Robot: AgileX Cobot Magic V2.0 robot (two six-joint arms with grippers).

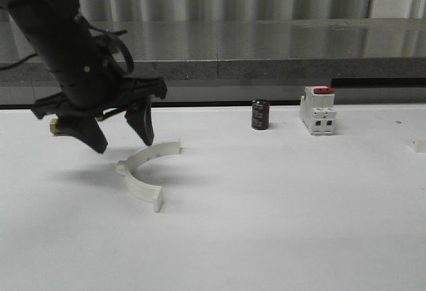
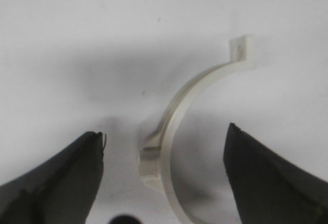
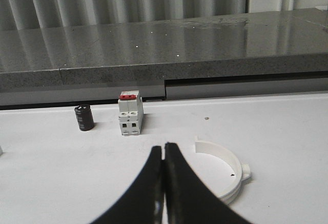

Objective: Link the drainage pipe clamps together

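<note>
One white half-ring drainage pipe clamp (image 1: 142,171) lies flat on the white table, left of centre. My left gripper (image 1: 124,143) hangs open just above and behind it. In the left wrist view the clamp's arc (image 2: 170,125) and its side lug (image 2: 151,160) lie between the spread black fingers (image 2: 77,172), untouched, with the left gripper (image 2: 165,130) open over them. A second half-ring clamp (image 3: 236,175) lies on the table just beside my right gripper (image 3: 164,146), which is shut on nothing. The right fingers hide part of that clamp.
A black cylinder (image 1: 260,114) and a white breaker with a red switch (image 1: 317,110) stand at the back of the table. A grey ledge (image 1: 266,44) runs behind. A small white piece (image 1: 419,146) shows at the table's right edge.
</note>
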